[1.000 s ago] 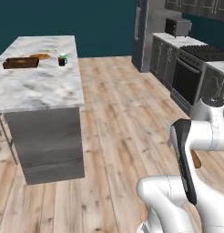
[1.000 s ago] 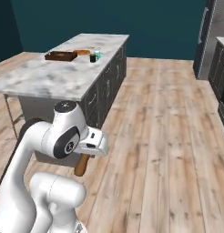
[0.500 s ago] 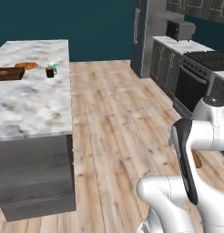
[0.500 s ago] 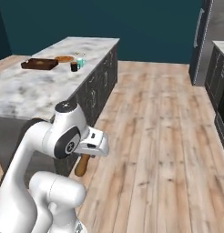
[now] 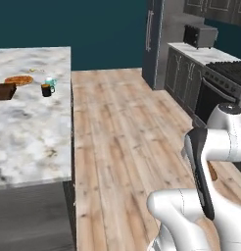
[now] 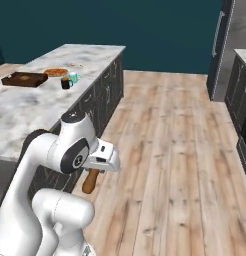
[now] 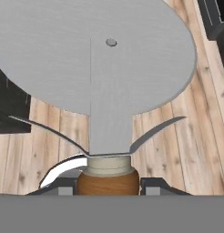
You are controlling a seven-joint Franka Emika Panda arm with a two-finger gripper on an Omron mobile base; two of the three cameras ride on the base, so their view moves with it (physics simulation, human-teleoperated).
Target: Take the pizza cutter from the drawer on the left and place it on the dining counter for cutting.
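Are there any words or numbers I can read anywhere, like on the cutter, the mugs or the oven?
None: no words, numbers or signs can be read in these pictures.
Pizza cutter: plain grey blade, brown handle, no writing.
Mugs on the dining counter: too small to tell if anything is printed.
Microwave and oven: no label or display digits can be read.
Gripper: no marking shows.

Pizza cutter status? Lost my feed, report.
Gripper shut on pizza cutter. Handle down, over wood floor. Dining counter ahead left; pizza, cups, tray at its far end.
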